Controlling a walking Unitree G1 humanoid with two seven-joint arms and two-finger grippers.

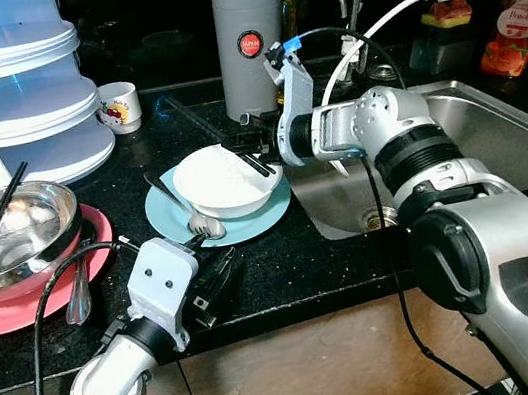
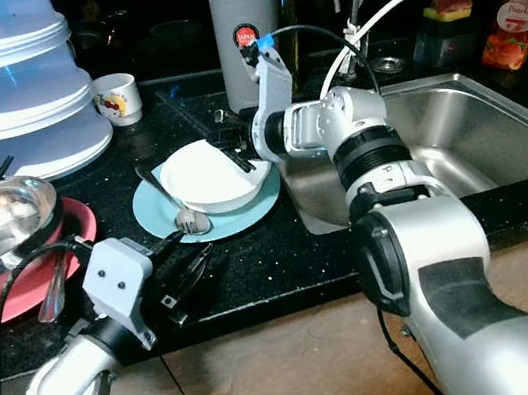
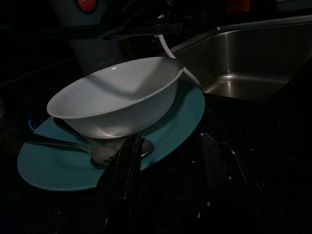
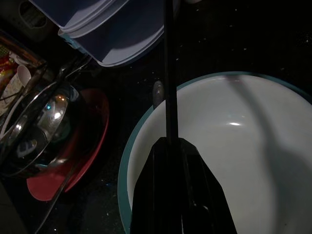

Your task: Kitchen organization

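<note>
the right gripper (image 1: 260,161) reaches in from the sink side, its fingers pinched shut on a pair of black chopsticks (image 4: 169,73) held low over the white bowl (image 1: 229,179), seemingly to lay them down in it. that bowl sits on a teal plate (image 1: 171,217) with a spoon (image 1: 189,215) beside it. the left gripper (image 3: 170,161) rests at the counter edge just before the plate, fingers spread and empty, likely waiting. a steel bowl (image 1: 38,210) on a pink plate (image 1: 18,304) lies further left.
</note>
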